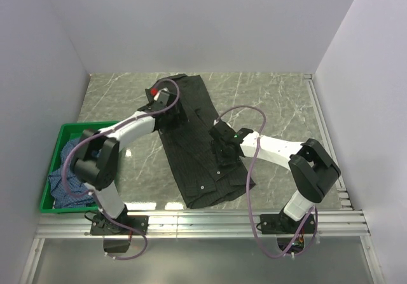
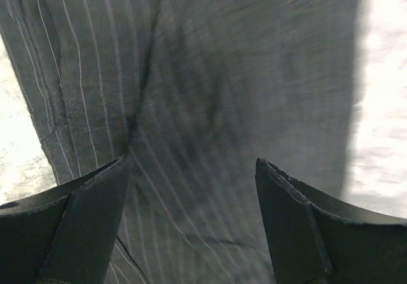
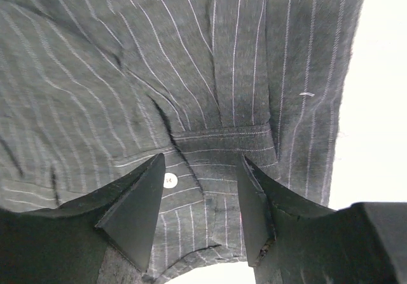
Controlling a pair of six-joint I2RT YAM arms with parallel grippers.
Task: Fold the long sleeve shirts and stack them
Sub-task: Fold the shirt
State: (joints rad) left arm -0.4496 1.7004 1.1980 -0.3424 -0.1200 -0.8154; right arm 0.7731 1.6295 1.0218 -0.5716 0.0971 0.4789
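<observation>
Grey marble tabletop [image 1: 286, 106]. Black pinstriped shirt [image 1: 200, 169] flat at centre frame. Left gripper [image 1: 173, 111] stretched over its upper end, jaws wide, gripping nothing. Right gripper [image 1: 225, 152] angled down mid-shirt, jaws parted over cuff [image 3: 222, 138]. Blue check shirt [image 1: 63, 173] bunched in green crate [image 1: 79, 127], lower left.

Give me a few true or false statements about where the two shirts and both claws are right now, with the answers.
1. The black pinstriped shirt lies on the marble table. True.
2. The blue checked shirt is stacked on the black one. False: it sits crumpled in the green crate.
3. The left claw stands open over the black shirt. True.
4. The right claw hangs above the crate. False: it is over the black shirt, jaws apart, near a cuff.
</observation>
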